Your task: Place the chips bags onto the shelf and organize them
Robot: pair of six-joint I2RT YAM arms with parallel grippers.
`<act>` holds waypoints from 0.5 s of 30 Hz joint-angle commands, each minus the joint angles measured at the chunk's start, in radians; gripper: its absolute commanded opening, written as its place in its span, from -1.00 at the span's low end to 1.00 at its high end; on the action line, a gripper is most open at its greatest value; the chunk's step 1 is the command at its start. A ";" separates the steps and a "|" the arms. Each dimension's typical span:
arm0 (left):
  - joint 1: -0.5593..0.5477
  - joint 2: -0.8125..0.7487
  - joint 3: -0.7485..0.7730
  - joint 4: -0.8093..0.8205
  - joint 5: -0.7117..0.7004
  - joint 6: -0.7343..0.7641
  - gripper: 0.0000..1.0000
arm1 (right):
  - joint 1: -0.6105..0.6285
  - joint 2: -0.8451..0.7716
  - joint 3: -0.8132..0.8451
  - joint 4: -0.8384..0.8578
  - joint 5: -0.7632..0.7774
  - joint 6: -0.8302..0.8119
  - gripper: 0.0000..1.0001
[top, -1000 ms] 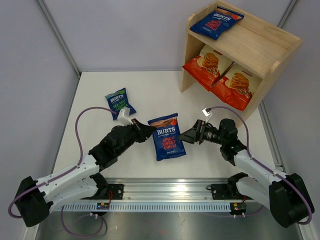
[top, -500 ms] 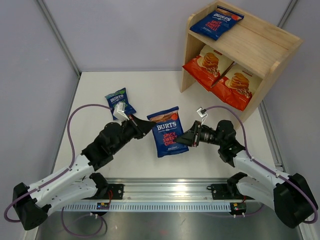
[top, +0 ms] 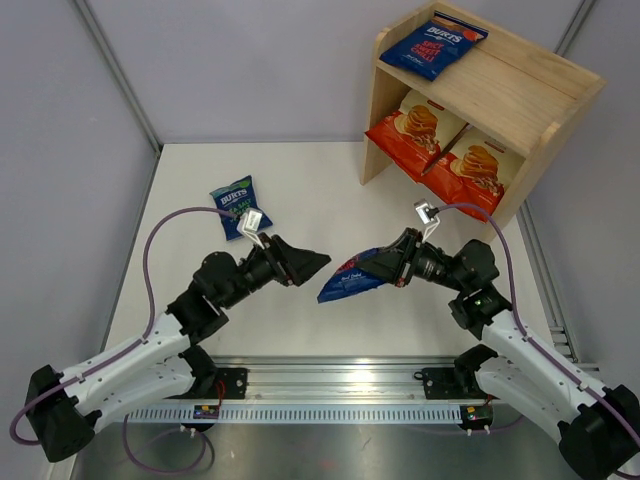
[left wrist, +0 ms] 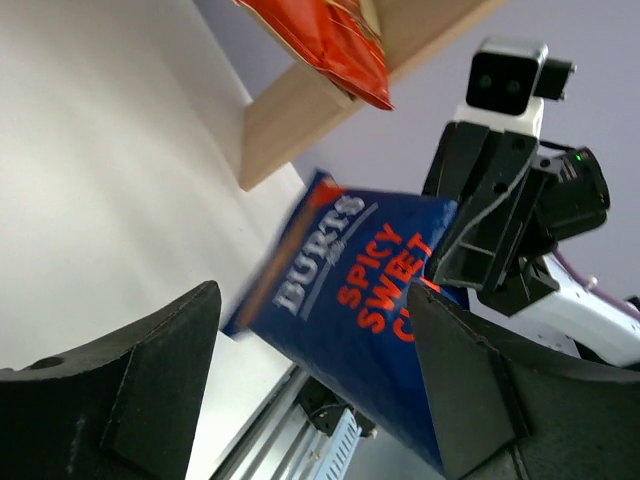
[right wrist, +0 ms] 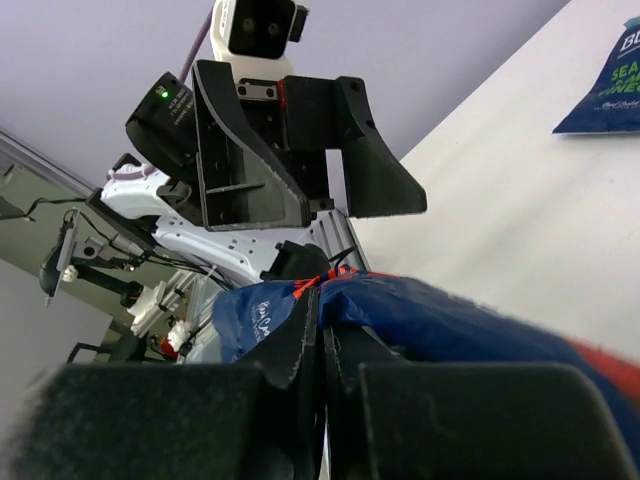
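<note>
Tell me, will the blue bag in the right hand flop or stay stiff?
Probably floppy: the blue bag sags away from the right hand, which pinches one edge. Likely light too, since that edge pinch alone seems to carry it.

I'm working in a robot lab cell. Plain grey panels [top: 60, 150] close it in on the left, back and right, joined by metal posts [top: 118, 72]. Inside is a plain white table [top: 300, 180]. Along its near edge runs an aluminium rail [top: 340, 375], and my left arm [top: 140, 350] and right arm [top: 530, 350] are bolted to it. Purple cables [top: 149, 265] loop loose along both arms, and each wrist carries a small white camera [left wrist: 508, 80]. The only shop-like thing is a raw wooden shelf [top: 520, 85] holding a few chips bags [top: 432, 45], standing alone at one far corner of the table.
</note>
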 commanded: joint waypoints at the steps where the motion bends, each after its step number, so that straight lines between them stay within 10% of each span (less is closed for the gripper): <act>1: -0.002 0.028 -0.028 0.186 0.124 0.013 0.57 | 0.009 -0.006 0.050 0.046 0.014 0.031 -0.92; 15: -0.048 0.015 -0.165 0.335 -0.008 -0.623 0.98 | 0.009 0.024 0.024 0.271 -0.112 -0.028 -0.91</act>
